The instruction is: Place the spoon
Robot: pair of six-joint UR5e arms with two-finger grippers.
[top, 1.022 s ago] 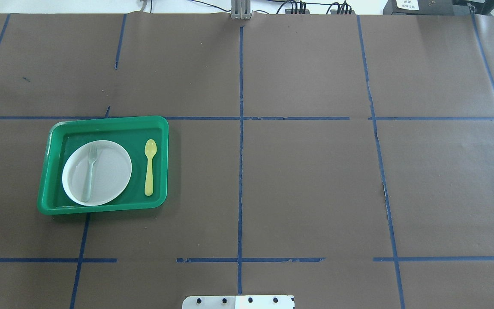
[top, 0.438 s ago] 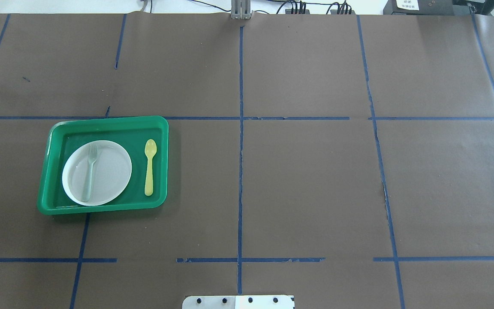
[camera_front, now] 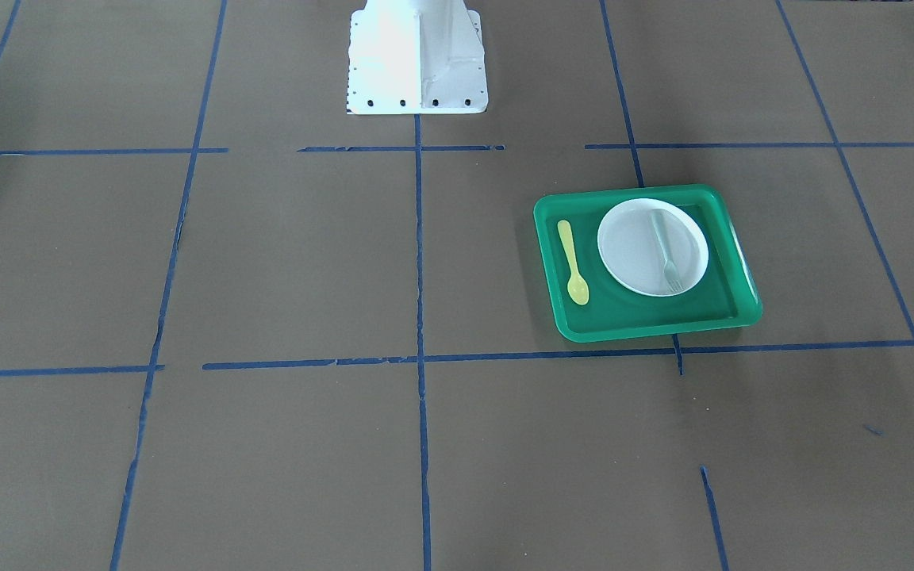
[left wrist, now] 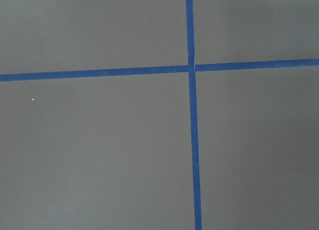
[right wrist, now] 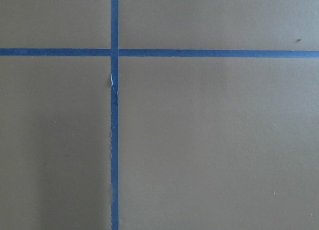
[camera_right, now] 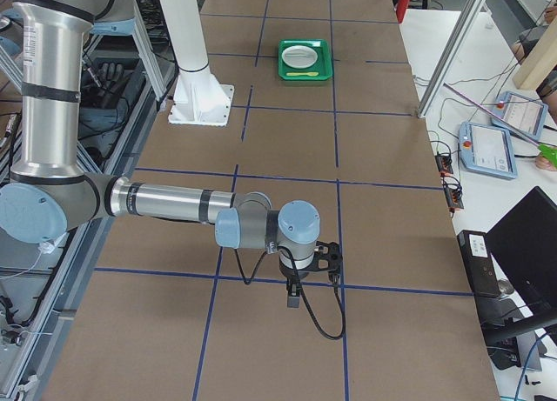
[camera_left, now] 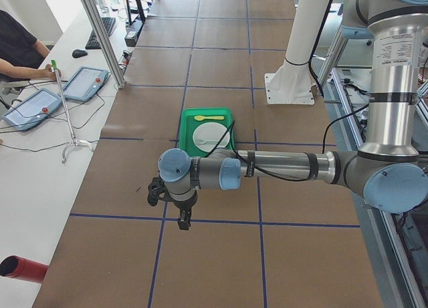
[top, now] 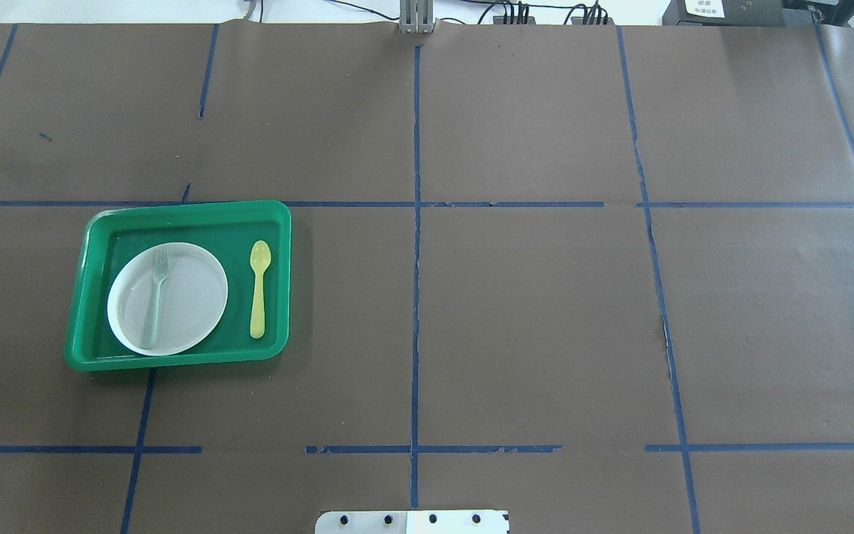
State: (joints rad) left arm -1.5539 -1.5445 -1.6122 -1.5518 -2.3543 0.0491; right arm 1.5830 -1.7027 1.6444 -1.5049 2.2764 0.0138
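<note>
The small yellow spoon (top: 258, 289) lies flat on the floor of the green tray (top: 190, 208), to the right of the white plate (top: 190, 300), bowl pointing away from the robot. It also shows in the front view (camera_front: 573, 262). A pale grey-green fork (top: 156, 297) lies on the plate. My left gripper (camera_left: 182, 218) shows only in the exterior left view, far from the tray, pointing down over the table; I cannot tell if it is open or shut. My right gripper (camera_right: 294, 297) shows only in the exterior right view, likewise pointing down; I cannot tell its state.
The table is covered in brown paper with a blue tape grid (top: 416, 297). The white robot base (camera_front: 416, 55) stands at the near middle edge. Both wrist views show only paper and tape. An operator's desk with tablets (camera_left: 83, 84) lies beyond the table.
</note>
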